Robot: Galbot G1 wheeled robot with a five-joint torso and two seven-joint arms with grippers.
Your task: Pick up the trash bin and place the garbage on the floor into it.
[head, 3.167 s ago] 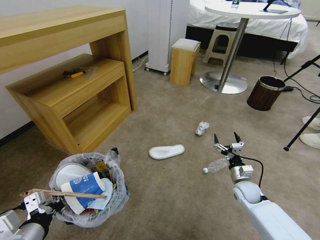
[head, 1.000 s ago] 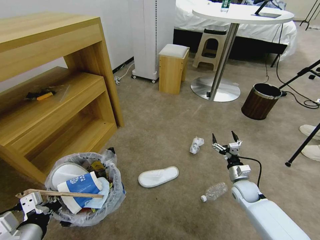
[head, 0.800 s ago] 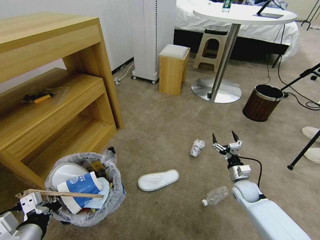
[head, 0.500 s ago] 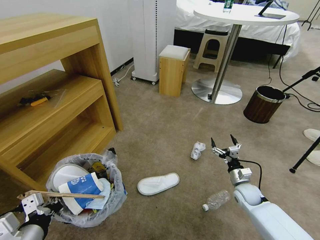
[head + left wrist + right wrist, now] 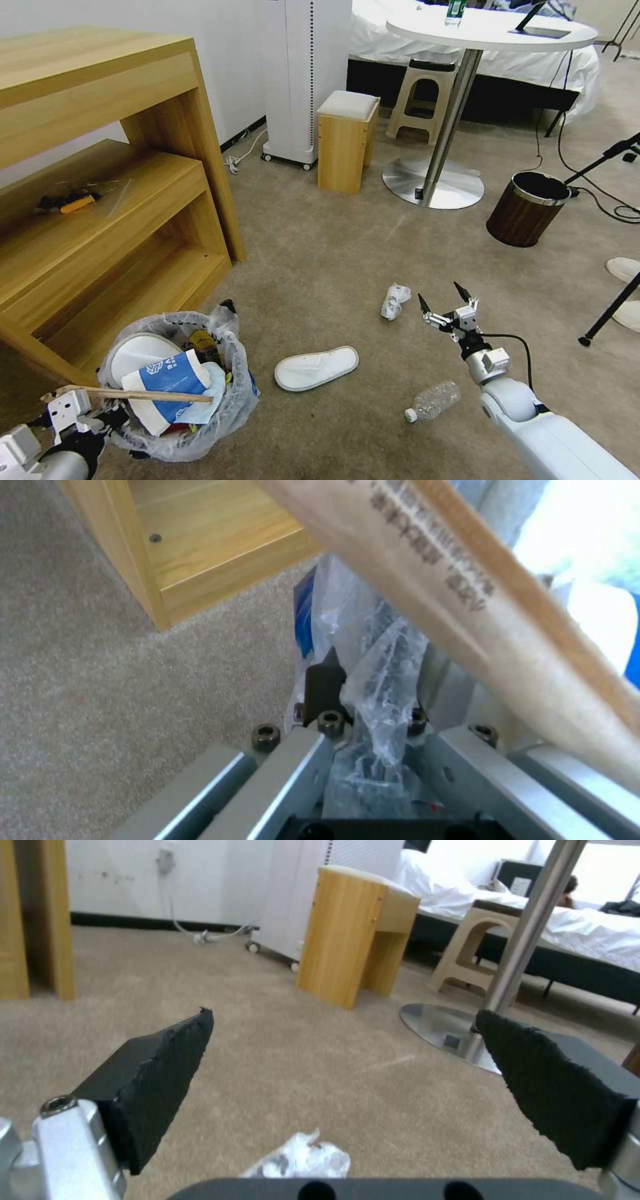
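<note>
The trash bin (image 5: 230, 390), lined with a crinkly clear bag, hangs at the lower left. It holds a white slipper, a blue-white paper cup (image 5: 168, 381) and a wooden stick (image 5: 140, 395). My left gripper (image 5: 107, 419) is shut on its near rim; in the left wrist view the left gripper (image 5: 363, 690) pinches the bag (image 5: 387, 670) under the stick (image 5: 467, 600). On the beige floor (image 5: 333, 253) lie a white wad (image 5: 395, 300), a white slipper (image 5: 316, 367) and a clear bottle (image 5: 433, 400). My right gripper (image 5: 441, 299) is open just right of the wad. In the right wrist view the right gripper (image 5: 347, 1080) is open above the wad (image 5: 300, 1160).
A wooden shelf unit (image 5: 100, 220) stands left of the bin. Farther off are a white appliance (image 5: 303, 73), a wooden stool (image 5: 343, 140), a round table's steel base (image 5: 433, 183) and a brown bin (image 5: 527, 209). A tripod leg (image 5: 610, 310) crosses at the right.
The whole view has shifted as the robot moved closer to the litter. In the last half second my open right gripper sank a little beside the wad. The bin stays held.
</note>
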